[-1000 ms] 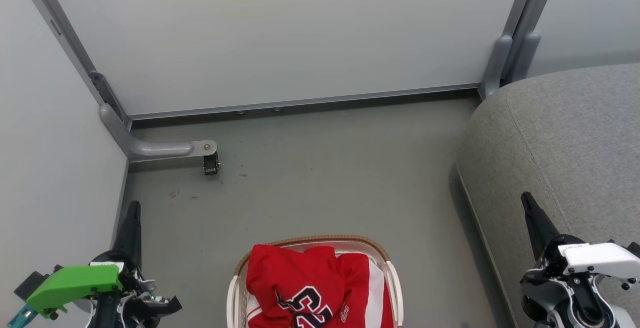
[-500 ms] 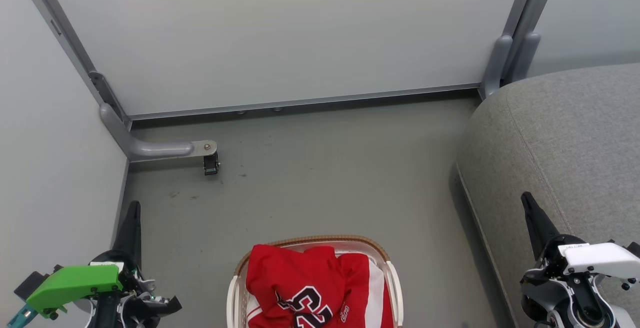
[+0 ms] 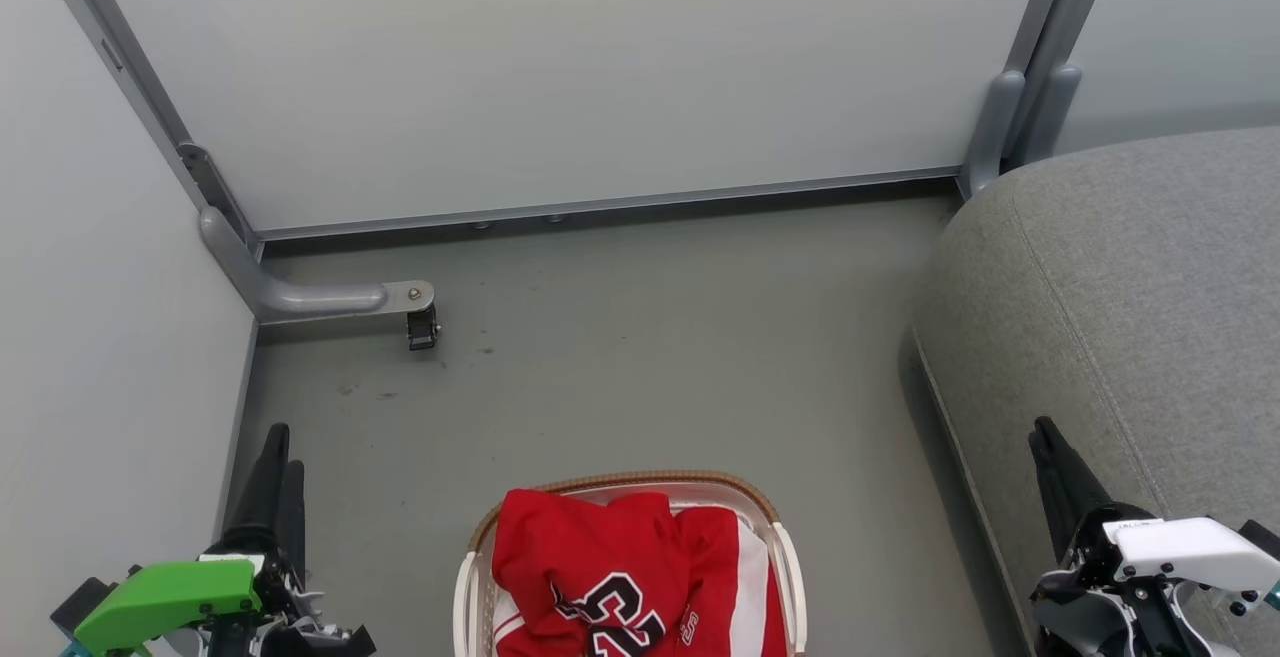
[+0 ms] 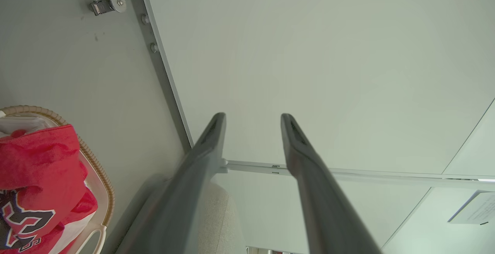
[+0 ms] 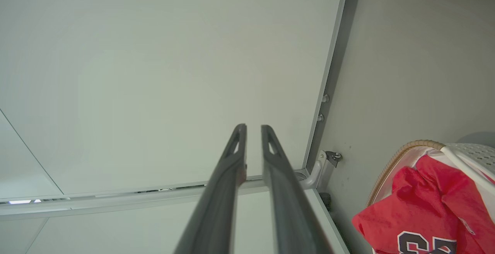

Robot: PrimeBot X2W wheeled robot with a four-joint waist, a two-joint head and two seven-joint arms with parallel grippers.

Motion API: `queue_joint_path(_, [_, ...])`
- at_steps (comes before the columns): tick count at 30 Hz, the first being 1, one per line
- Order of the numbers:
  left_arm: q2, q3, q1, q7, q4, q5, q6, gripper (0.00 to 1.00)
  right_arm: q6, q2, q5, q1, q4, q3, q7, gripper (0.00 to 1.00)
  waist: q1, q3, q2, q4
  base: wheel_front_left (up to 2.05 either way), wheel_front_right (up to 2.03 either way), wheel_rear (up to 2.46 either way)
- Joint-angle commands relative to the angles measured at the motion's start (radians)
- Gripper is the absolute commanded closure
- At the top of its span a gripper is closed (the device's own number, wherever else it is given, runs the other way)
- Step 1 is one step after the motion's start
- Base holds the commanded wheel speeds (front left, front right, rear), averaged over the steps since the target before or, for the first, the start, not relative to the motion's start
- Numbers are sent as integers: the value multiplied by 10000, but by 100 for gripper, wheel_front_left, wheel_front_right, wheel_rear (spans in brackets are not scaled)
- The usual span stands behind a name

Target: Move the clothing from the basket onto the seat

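Note:
The white basket (image 3: 640, 478) with its brown rim stands on the floor at the bottom centre, between my two grippers. On top lies the red garment with the black-and-white number (image 3: 590, 557); the red garment with white stripes (image 3: 745, 557) lies at its right. The grey seat (image 3: 1130, 267) fills the right side. My left gripper (image 3: 283, 434) hangs open left of the basket, nothing between its fingers (image 4: 251, 115). At the seat's near edge, my right gripper (image 3: 1040, 427) is empty, its fingers a narrow gap apart (image 5: 252, 126). The wrist views catch the basket's rim (image 4: 96, 169) (image 5: 390, 161) and the red clothing (image 4: 38, 161) (image 5: 417, 200).
Pale partition walls (image 3: 560, 67) close the space at the back and the left. A grey wall foot with a small caster (image 3: 422, 327) juts onto the floor at the back left. Bare grey floor (image 3: 660, 337) lies beyond the basket.
Both grippers have dropped lower in the head view. Each showed a single dark tip before; now two separate fingertips show on each. Basket and clothing have not moved.

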Motion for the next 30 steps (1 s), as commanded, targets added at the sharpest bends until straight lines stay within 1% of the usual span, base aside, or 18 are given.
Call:
queue_joint_path(1, [31, -14, -118, -96, -119, -14, -3, 0, 0, -54, -74, -108, -171, 35, -80, 0, 0, 4, 0, 2, 0, 0, 0])
queue_joint_path(5, [42, -139, -131, -303, -135, 113, -5, 0, 0, -140, -291, -114, -276, 196, -308, 0, 0, 12, 0, 8, 0, 0, 0])
queue_joint_path(11, [96, -274, -172, -607, -112, 880, -9, 0, 1, -268, -1065, -172, -315, 349, -608, 0, 0, 28, 0, 16, 0, 0, 0])
queue_joint_path(19, [61, -315, -167, -962, -130, 2653, -13, 0, 1, -327, -2719, -214, -398, 516, -961, 0, 0, 47, 0, 6, 0, 0, 0])
queue_joint_path(30, [55, -307, -117, -1406, -115, 5485, -16, 0, 2, -325, -4792, -235, -586, 636, -1405, 0, 0, 75, 0, 15, 0, 0, 0])
